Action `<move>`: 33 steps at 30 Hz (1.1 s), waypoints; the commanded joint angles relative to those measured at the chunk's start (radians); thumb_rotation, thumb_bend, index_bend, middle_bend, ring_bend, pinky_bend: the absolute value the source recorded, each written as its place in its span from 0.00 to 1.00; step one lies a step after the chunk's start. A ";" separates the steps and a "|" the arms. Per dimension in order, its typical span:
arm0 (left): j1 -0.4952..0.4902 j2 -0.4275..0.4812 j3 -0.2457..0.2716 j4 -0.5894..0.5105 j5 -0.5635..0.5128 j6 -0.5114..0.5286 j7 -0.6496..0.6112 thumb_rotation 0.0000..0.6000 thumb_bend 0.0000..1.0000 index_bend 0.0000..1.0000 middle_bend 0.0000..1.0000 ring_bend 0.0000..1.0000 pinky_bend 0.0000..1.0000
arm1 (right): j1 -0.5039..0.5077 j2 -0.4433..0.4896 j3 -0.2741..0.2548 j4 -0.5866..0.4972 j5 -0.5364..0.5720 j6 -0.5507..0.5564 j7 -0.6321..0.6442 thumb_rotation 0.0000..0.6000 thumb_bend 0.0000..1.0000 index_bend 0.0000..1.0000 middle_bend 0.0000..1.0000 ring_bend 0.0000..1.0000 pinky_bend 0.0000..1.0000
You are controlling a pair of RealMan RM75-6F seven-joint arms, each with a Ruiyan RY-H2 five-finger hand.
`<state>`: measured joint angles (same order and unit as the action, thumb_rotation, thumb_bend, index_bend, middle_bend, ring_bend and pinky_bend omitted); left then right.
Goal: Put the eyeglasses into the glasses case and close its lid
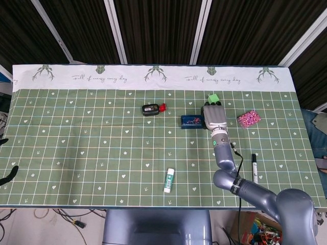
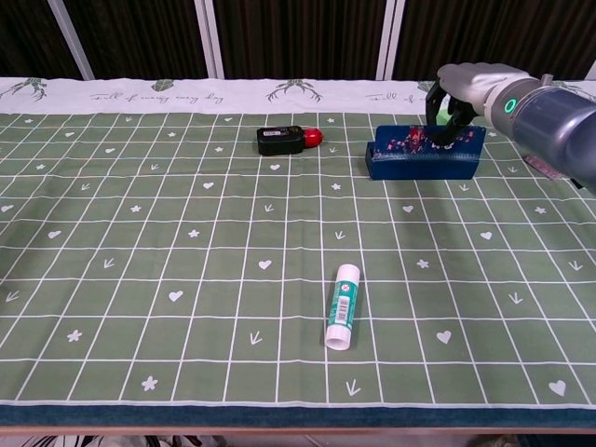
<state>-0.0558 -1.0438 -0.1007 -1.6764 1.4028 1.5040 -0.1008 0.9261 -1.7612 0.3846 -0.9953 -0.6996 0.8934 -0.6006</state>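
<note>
The blue glasses case [image 1: 191,121] [image 2: 424,158] with a floral lid lies right of the table's middle, towards the back. Its lid is partly raised. My right hand [image 1: 214,117] [image 2: 458,93] is over the case's right end, with dark fingers [image 2: 445,119] curled over its top far edge and touching the lid. No eyeglasses show in either view. Two dark fingertips [image 1: 6,176] that look like my left hand's poke in at the left edge of the head view.
A black device with a red tip [image 1: 150,109] [image 2: 281,140] lies left of the case. A glue stick [image 1: 169,180] [image 2: 343,304] lies near the front edge. A green cube [image 1: 213,98], a pink bundle [image 1: 249,118] and a marker [image 1: 254,170] surround the right arm.
</note>
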 commanded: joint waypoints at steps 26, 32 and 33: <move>0.001 0.002 0.000 -0.002 0.002 0.001 -0.004 1.00 0.27 0.18 0.00 0.00 0.00 | 0.079 -0.037 0.026 0.210 0.147 -0.139 -0.048 1.00 0.54 0.28 0.18 0.21 0.18; 0.002 0.002 0.000 -0.001 0.002 0.003 -0.005 1.00 0.27 0.18 0.00 0.00 0.00 | 0.095 -0.054 0.034 0.281 0.175 -0.163 -0.058 1.00 0.47 0.12 0.11 0.17 0.18; 0.002 0.002 0.000 -0.001 0.002 0.003 -0.005 1.00 0.27 0.18 0.00 0.00 0.00 | 0.097 -0.055 0.034 0.288 0.176 -0.166 -0.058 1.00 0.45 0.10 0.10 0.16 0.18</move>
<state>-0.0542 -1.0420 -0.1011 -1.6777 1.4051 1.5070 -0.1063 1.0178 -1.8114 0.4165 -0.7193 -0.5299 0.7349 -0.6559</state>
